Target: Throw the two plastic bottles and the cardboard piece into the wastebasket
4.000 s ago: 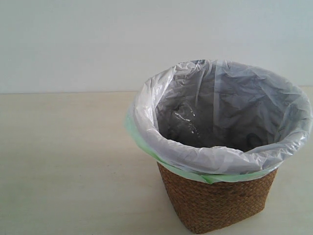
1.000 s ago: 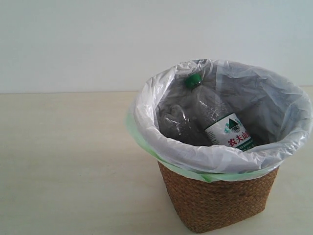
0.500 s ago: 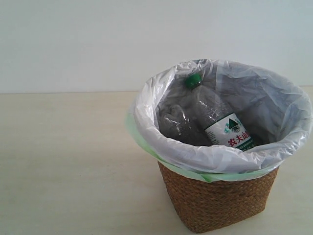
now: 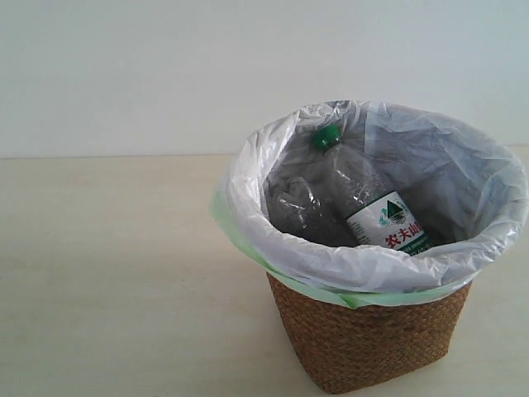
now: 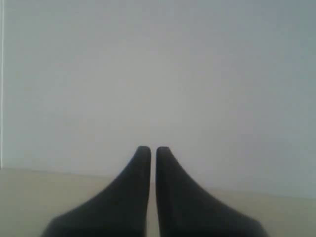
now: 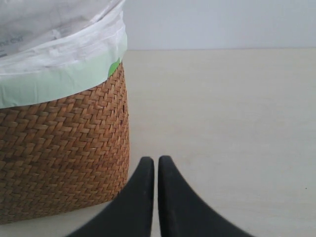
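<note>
The bag's (image 4: 364,269) near rim is hiding from me the base of the green-capped bottle (image 4: 368,194). Beside it, the second bottle (image 4: 296,208) is showing only as a blurred clear shape, its cap and label untellable. The wastebasket (image 6: 59,148) is running past my right wrist view's edge.

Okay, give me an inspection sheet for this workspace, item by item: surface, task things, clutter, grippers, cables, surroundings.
Surface: pale table, no marks seen.
Job's things: wastebasket upright, bag liner folded over its rim; green-capped bottle leaning inside, cap up; clear crumpled shape beside it, possibly the second bottle; cardboard piece not seen.
Clutter: nothing seen.
Grippers: left gripper shut, empty, facing the wall; right gripper shut, empty, low beside the wastebasket.
Cables: nothing seen.
Surroundings: plain pale wall.
</note>
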Tool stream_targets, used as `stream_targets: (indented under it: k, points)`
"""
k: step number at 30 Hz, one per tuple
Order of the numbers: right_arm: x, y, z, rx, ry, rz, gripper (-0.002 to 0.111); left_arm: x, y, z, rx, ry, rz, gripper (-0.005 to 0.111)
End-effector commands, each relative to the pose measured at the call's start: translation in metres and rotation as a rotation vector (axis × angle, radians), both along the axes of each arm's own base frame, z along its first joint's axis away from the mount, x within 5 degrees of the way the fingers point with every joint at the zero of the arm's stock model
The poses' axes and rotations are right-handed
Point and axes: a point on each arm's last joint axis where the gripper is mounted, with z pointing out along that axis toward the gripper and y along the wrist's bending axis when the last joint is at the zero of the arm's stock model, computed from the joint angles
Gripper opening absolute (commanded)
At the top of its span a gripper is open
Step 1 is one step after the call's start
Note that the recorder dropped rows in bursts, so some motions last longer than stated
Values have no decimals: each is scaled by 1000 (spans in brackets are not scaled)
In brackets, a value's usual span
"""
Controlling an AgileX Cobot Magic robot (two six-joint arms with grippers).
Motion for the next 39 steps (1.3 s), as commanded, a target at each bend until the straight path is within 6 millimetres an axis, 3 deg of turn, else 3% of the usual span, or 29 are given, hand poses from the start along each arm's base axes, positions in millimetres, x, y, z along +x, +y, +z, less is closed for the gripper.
stream_targets:
  k: [1,12,19,39]
  points:
    - [0,-1,1,-9,-14,-7,0,0,-1,-3,23,27,-8,4]
    - [0,-1,1,-9,-14,-7,0,1,-11,-24,125,246,-111,4]
    - [0,-1,1,-9,-14,-7,0,0,-9,-37,68,399,-100,4]
    - [0,-1,1,-9,-14,-7,0,-1,-9,-38,33,410,-96,4]
